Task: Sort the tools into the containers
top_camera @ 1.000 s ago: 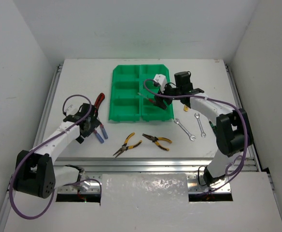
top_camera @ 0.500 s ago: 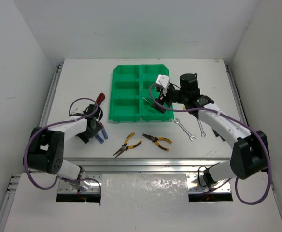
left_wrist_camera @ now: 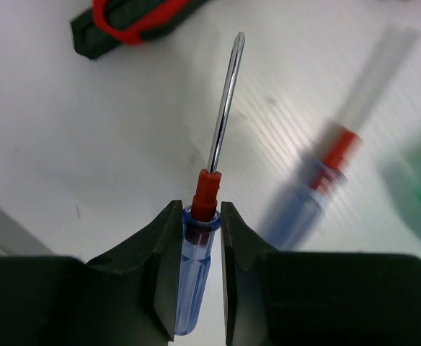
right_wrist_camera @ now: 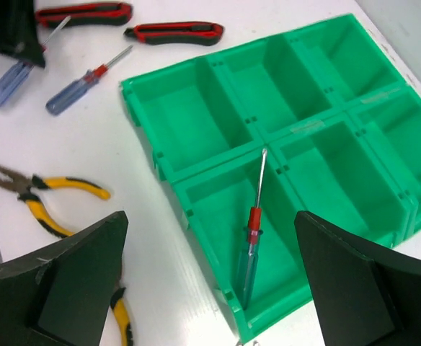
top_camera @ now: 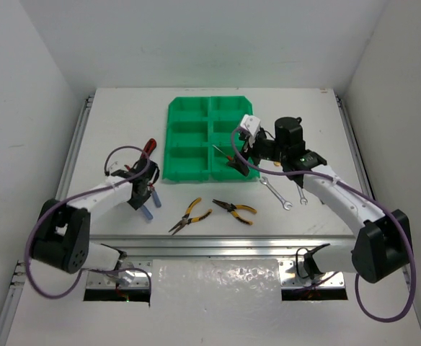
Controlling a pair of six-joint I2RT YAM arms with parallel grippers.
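So the right gripper (right_wrist_camera: 210, 227) is wide open now with nothing in it, and compared with a second ago its arm sits higher above the green tray (top_camera: 209, 133). The dropped screwdriver (right_wrist_camera: 251, 249) lies in the near bin of the tray's right column, tip pointing up the tray, so we'd call that one sorted. Over on the left, the arm has swung down lower over the worktop (top_camera: 124, 115). The left gripper (left_wrist_camera: 198, 213) is pinched tight on the blue handle of a second screwdriver (left_wrist_camera: 205, 189), shaft sticking straight out ahead. We can't tell if it's off the surface yet. A spare screwdriver (left_wrist_camera: 318, 187) lies just beside it, blurry in the wrist view. Our guess is the held one belongs in the same bin as the first. Not sorted yet: two yellow pliers (top_camera: 190, 215) near the front edge, two wrenches (top_camera: 275, 193) right of the tray, and the red-and-black tools (right_wrist_camera: 174, 30) left of it. The worktop is plain white with metal rails along its sides and front, boxed in by white walls on three sides.
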